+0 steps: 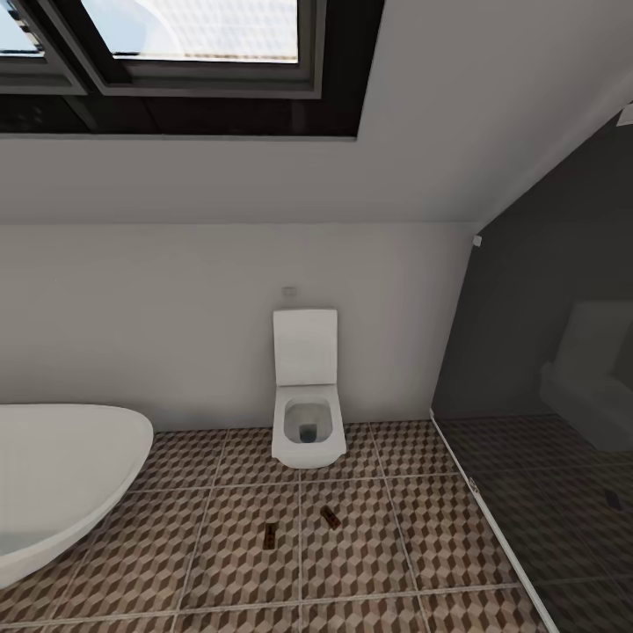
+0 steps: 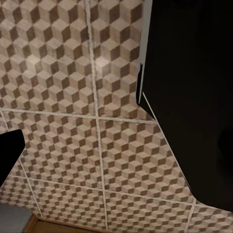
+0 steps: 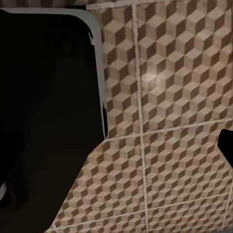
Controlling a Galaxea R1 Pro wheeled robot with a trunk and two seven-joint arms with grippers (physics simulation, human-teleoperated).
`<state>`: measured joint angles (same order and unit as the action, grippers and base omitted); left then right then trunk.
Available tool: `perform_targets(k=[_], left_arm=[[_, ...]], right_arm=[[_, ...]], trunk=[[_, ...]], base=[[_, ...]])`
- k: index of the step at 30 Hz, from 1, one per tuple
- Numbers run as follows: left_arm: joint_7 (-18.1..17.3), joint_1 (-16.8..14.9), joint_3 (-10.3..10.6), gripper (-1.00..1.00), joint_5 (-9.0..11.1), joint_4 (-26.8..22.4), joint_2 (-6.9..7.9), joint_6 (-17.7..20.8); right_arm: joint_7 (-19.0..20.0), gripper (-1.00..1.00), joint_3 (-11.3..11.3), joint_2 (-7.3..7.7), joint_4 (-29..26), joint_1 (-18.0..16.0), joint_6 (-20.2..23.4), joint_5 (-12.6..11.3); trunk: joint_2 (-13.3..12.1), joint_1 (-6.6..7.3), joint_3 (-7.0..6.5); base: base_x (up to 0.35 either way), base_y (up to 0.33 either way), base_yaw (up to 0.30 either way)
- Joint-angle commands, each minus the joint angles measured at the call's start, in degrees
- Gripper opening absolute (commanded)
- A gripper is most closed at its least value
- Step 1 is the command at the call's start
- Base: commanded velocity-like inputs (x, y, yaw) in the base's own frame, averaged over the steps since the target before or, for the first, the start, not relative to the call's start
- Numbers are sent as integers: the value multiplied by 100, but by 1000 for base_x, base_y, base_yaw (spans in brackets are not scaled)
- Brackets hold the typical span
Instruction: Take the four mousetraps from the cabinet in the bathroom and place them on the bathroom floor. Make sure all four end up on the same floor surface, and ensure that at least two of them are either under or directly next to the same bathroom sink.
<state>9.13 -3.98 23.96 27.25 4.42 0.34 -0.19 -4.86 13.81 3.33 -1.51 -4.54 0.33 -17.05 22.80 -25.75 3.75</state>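
Two mousetraps lie flat on the bathroom floor in front of the toilet, one to the left and the other to the right, a short gap between them. The cabinet is out of view. My left gripper hangs above the cube-pattern tiles, with one dark finger at the picture's edge and only floor in the gap. It is the same for my right gripper, whose dark finger sits at the edge. Both hold nothing.
A white toilet with its lid up stands against the back wall. A large white rounded basin fills the left. The dark glass shower enclosure walls off the right. A big black part of the robot shows in both wrist views.
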Motion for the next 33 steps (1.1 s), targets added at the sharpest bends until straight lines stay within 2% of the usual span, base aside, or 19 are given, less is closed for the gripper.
perform_targets(k=[1, 7, 28, 33], left_arm=[[5, -3, 48, 100, 46, 8, -6, -7], [15, 9, 48, 100, 49, 2, -19, -22], [12, 12, 49, 100, 32, -28, -11, -48], [4, 12, 43, 100, 20, -51, 22, -58]], right_arm=[[-15, 100, 50, 2, -5, -3, -16, -54], [-9, 100, 58, 6, -6, -3, -154, -46], [2, 100, 61, -54, -11, 0, -225, -57], [2, 100, 61, -60, -15, 0, -507, -61]], trunk=[[12, -3, 12], [12, -3, 12], [12, -3, 12], [12, -3, 12]], base=[[0, 0, 0], [0, 0, 0], [0, 0, 0], [0, 0, 0]])
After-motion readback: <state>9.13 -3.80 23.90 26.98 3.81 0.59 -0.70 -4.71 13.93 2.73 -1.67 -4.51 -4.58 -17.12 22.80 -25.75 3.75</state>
